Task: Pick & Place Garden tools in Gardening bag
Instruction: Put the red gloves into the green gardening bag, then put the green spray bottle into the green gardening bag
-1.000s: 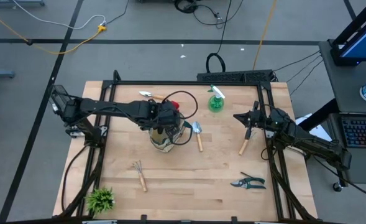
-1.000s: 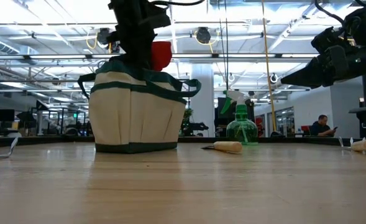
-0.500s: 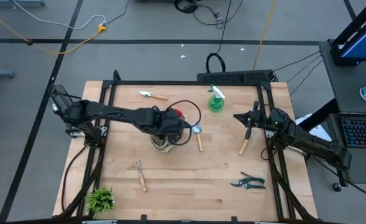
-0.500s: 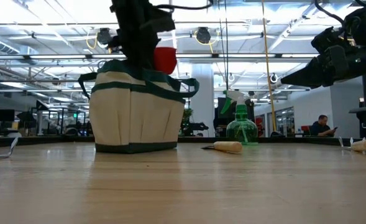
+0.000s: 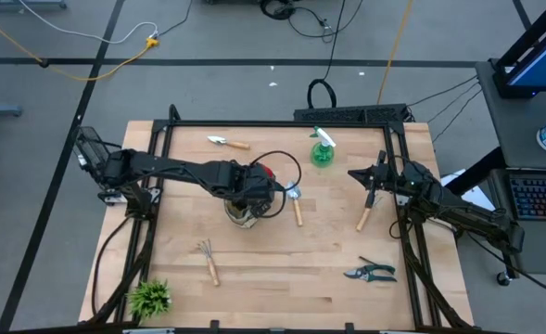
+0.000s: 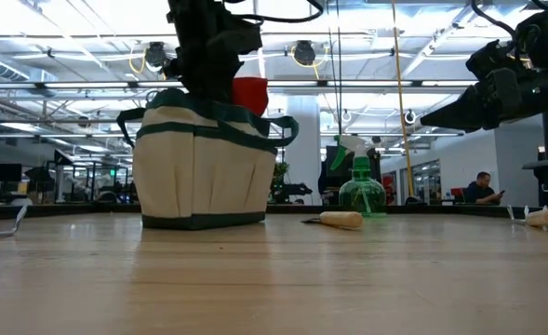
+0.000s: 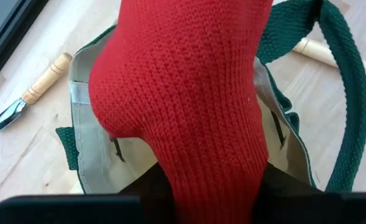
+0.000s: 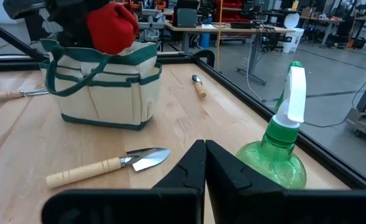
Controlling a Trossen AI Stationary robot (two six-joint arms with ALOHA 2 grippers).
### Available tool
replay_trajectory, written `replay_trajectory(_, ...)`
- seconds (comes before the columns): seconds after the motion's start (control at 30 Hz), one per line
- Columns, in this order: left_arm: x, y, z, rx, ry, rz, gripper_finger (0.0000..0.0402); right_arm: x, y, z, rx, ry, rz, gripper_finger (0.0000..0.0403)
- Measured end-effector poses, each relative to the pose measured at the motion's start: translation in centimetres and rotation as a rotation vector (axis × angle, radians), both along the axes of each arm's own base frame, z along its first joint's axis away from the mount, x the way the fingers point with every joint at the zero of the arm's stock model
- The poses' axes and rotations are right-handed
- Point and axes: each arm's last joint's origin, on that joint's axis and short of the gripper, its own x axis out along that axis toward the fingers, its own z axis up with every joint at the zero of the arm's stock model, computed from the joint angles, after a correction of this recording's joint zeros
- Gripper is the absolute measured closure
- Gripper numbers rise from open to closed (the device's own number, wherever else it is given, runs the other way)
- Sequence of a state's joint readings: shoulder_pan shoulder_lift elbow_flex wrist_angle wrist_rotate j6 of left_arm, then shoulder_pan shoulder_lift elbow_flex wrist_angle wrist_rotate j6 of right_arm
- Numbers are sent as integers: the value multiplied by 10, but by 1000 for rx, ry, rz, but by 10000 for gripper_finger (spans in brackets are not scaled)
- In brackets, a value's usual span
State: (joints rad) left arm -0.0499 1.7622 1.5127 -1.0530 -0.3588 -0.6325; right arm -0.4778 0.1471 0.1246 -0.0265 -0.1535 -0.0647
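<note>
The beige gardening bag point(image 6: 204, 167) with green trim stands on the table, left of centre. My left gripper point(image 5: 252, 184) hangs over its mouth, opening to let go of the red glove point(image 6: 248, 93), which fills the left wrist view point(image 7: 183, 93). My right gripper point(image 8: 204, 165) is shut and empty, raised near the table's right edge point(image 5: 370, 186). A wooden-handled tool point(image 5: 363, 218) lies on the table below it. Two trowels point(image 5: 296, 202) point(image 5: 226, 141), the green spray bottle point(image 5: 323, 150), a pronged rake point(image 5: 208, 260) and dark shears point(image 5: 370, 273) also lie on the table. My left gripper still has the red glove by its knit part point(image 7: 214, 180) from above. The glove itself hides the fingers. The glove hangs below the gripper over the bag's open mouth point(image 7: 89, 155), and its lower end is hidden behind the bag's rim in the low view.
A small leafy plant point(image 5: 150, 297) stands at the near left corner. A black frame rail point(image 5: 282, 123) runs around the table. There is bare wood in the near middle of the table point(image 5: 291, 269).
My left gripper has gone a little toward the table's near edge and down toward the bag's mouth, carrying the red glove. The glove now sits lower against the bag's rim. The far trowel, in view earlier, still shows.
</note>
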Motion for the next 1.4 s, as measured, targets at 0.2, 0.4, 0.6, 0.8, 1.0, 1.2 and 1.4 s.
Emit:
replay_trajectory(0.2, -6, 2, 2, 3, 39, 9, 256, 0, 0, 0, 0, 0, 0, 403)
replay_trajectory(0.4, -9, 2, 4, 8, 50, 10, 214, 0, 0, 0, 0, 0, 0, 403)
replay_trajectory(0.6, -14, 2, 11, 9, 31, 10, 159, 0, 0, 0, 0, 0, 0, 403)
replay_trajectory(0.8, -18, 2, 15, 9, 39, 3, 111, 0, 0, 0, 0, 0, 0, 403)
replay_trajectory(1.0, -26, 2, 23, -26, 41, -12, 83, 0, 0, 0, 1, -1, 4, 403)
replay_trajectory(1.2, -42, 2, 47, -60, -37, -43, 80, 0, 0, 3, 84, -60, -4, 403)
replay_trajectory(1.4, -67, 4, 77, -29, -146, -32, 81, 1, 0, 10, 205, -174, -17, 403)
